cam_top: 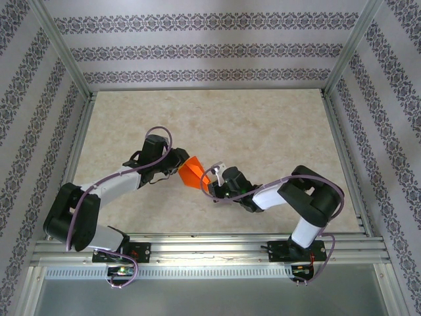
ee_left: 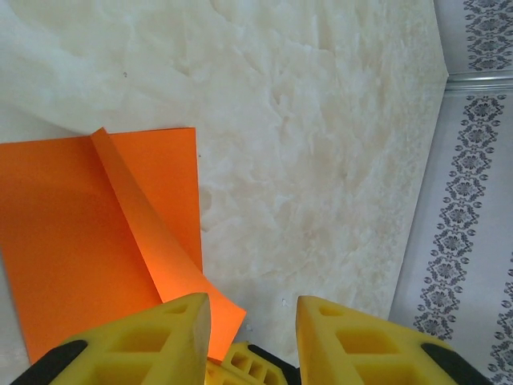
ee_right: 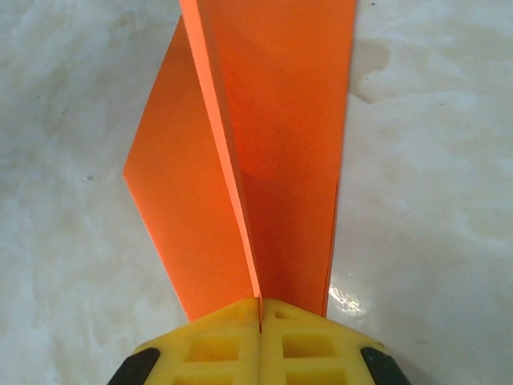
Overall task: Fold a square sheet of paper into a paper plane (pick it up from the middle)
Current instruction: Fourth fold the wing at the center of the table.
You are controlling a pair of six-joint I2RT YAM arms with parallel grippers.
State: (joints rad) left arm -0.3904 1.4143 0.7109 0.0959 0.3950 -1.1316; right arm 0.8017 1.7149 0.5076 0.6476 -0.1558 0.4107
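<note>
The orange sheet of paper (cam_top: 193, 172) is folded along a centre crease, with a flap to each side, and lies on the middle of the table between the two arms. My right gripper (ee_right: 259, 309) is shut on the crease at the paper's (ee_right: 272, 160) near end. My left gripper (ee_left: 252, 321) stands open beside the paper (ee_left: 80, 233); its left finger (ee_left: 160, 337) is above the paper, and nothing lies between the fingers. In the top view the left gripper (cam_top: 179, 167) is at the paper's left and the right gripper (cam_top: 209, 183) at its right.
The marbled tabletop (cam_top: 263, 131) is boxed in by aluminium rails (cam_top: 342, 151) and patterned walls (cam_top: 197, 52) on three sides. Both arm bases are bolted to the front rail (cam_top: 210, 250). The right gripper's yellow fingertips (ee_left: 240, 362) show below the left gripper's fingers.
</note>
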